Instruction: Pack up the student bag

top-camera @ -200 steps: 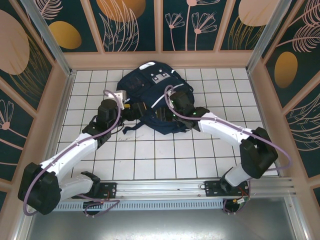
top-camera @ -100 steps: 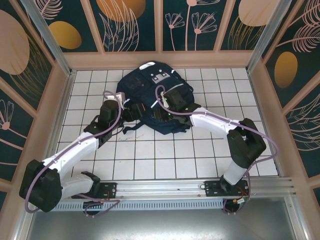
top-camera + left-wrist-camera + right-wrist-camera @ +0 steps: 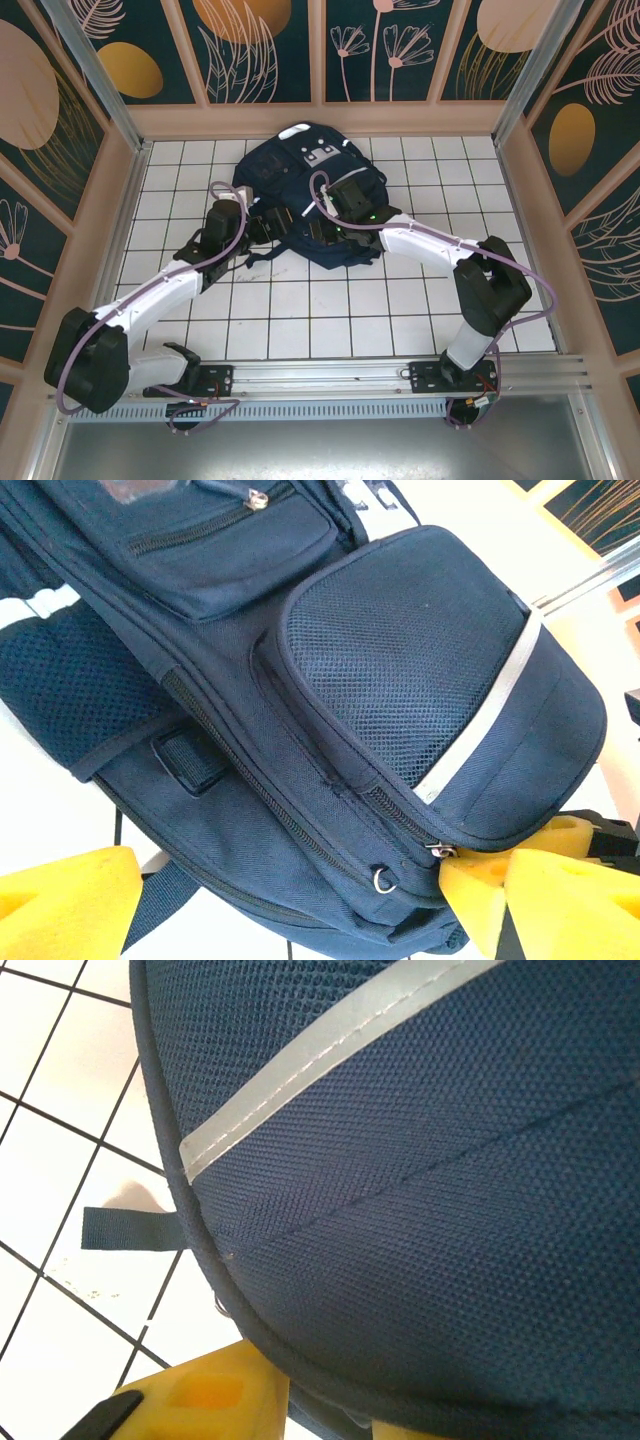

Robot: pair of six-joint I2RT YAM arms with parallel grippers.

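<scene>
Packing appears nearly finished as the student bag (image 3: 300, 185) lies on the tiled table (image 3: 300, 310) near the far wall (image 3: 320, 118), visible zips (image 3: 262, 785) shut, the left gripper (image 3: 280, 865) spread wide at its zippered side and the right gripper (image 3: 300, 1405) at its hem, whether clenched impossible to tell.

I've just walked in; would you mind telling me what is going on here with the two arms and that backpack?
Two robot arms are working on the student bag, which lies on the white tiled table. The left gripper has its jaws wide open either side of the bag's lower corner, close to a zip pull, and is not gripping. The right gripper sits at the bag's rounded edge, below the grey stripe. Whether its jaws have closed on the fabric is unclear.
</scene>
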